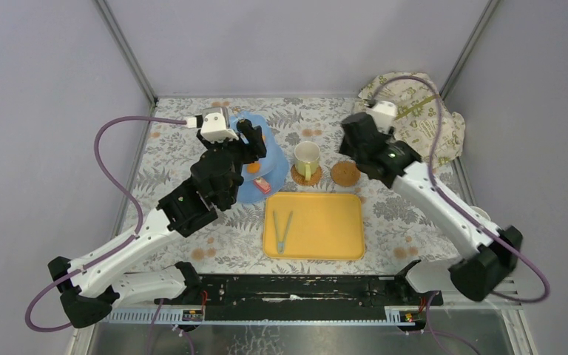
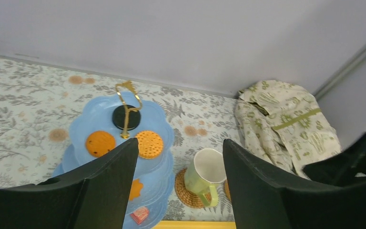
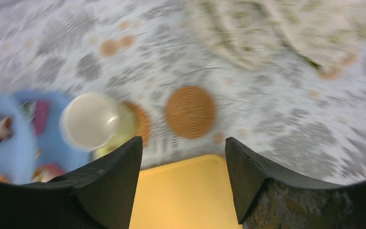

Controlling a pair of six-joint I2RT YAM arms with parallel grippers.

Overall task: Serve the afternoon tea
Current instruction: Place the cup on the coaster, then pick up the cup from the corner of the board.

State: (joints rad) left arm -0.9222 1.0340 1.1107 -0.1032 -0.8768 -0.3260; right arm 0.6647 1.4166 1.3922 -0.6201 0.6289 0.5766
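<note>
Blue stand (image 2: 86, 119) is sitting on the bench (image 1: 229, 251), stocked with biscuits (image 2: 148, 143). One cup (image 1: 307, 155) is resting on its coaster (image 1: 296, 176). Second coaster (image 3: 190, 112) is lying bare, no second cup in view: roughly half served. Left claw (image 2: 179, 143) and right claw (image 3: 183, 140) are hovering wide, empty.

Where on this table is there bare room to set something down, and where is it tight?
Bare: the empty coaster right of the cup; the yellow tray right of its tongs; the table left of the stand. Tight: stand, cup and the tray's far-left corner sit close together, with the left gripper open above the stand.
</note>
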